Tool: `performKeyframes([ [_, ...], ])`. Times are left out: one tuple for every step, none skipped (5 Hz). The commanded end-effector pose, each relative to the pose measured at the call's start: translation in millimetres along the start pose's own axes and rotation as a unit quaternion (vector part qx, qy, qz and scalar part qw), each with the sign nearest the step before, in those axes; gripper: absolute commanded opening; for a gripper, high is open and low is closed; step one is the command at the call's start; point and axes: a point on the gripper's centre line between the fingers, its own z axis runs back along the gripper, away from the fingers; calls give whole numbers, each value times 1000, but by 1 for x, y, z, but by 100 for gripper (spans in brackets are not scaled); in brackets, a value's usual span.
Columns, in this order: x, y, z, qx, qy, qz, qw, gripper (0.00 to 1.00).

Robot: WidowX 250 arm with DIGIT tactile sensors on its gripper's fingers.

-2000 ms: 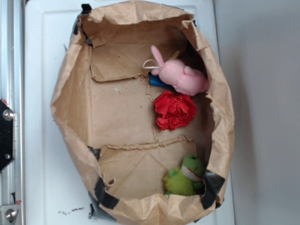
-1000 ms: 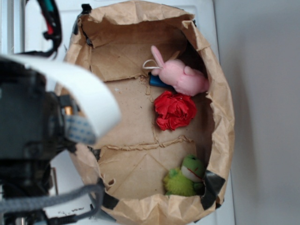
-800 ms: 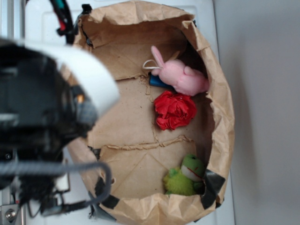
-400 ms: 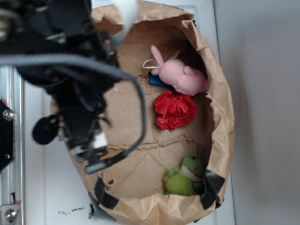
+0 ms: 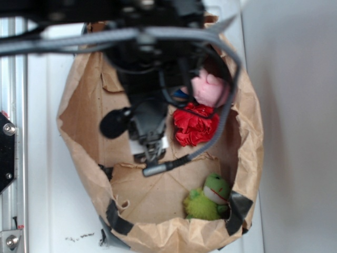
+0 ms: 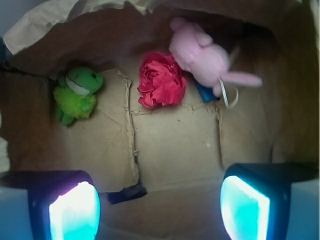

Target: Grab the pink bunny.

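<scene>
1. On my wrist feed the tool [image 6: 160, 207] stands open: two dark, blocky fingers [image 6: 67, 205] with pads glowing cyan sit wide apart at the bottom edge, nothing between them.
2. The bunny [image 6: 202, 55] lies at the far side of the bag floor, soft pale-pink plush, rounded body, one long ear stretched out flat and a thin white loop by that ear. The tool is well apart from it.
3. Under the bunny a small blue thing [image 6: 205, 92] pokes out; I cannot tell what it is.
4. Just beside the bunny, touching or nearly so, sits the flower [image 6: 161, 80], red fabric in tight ruffles.
5. The frog [image 6: 76, 92] is apart from both, fuzzy bright green with a white mouth band, against the bag wall.
6. The bag [image 5: 79, 105] is crumpled brown paper, rolled down to an oval rim, its flat floor creased and torn along the fold lines, with black tape at one end.
7. From the exterior camera the black arm [image 5: 150, 79] with grey cables hangs over the middle of the bag and hides part of the bunny [image 5: 210, 88]; the flower [image 5: 196, 124] and frog [image 5: 208, 197] show clear.
8. The bag rests on a smooth white table [image 5: 45, 184].
</scene>
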Motion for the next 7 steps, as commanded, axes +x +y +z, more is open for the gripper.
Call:
performKeyframes([
  [19, 12, 1, 4, 3, -47, 999, 100],
  [19, 12, 1, 4, 3, -47, 999, 100],
  [19, 12, 1, 4, 3, -47, 999, 100],
  [19, 12, 1, 4, 3, -47, 999, 100],
  [22, 16, -19, -2, -20, -136, 990, 100],
  [20, 16, -35, 13, -32, -174, 984, 100],
  [16, 14, -55, 41, -32, -197, 979, 100],
])
